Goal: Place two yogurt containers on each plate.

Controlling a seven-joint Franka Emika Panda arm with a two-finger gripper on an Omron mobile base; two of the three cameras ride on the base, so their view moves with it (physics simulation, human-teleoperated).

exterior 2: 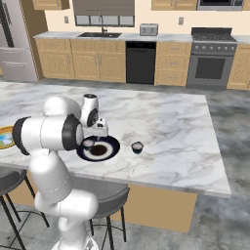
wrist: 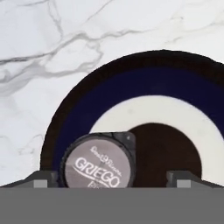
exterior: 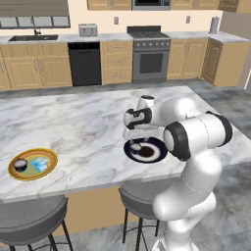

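My pincer [wrist: 111, 178] stood wide open, empty, over a cup [wrist: 98, 164] on the navy plate [wrist: 131, 92]. Only the hand view read its "GRIEGO" lid. The right base view showed another cup [exterior 2: 137, 147] beyond.

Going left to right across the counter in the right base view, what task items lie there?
Yellow-rimmed plate at the left edge → pale yogurt cup on the dark plate's left side → dark plate → lone yogurt cup on the bare marble, apart from the plate.
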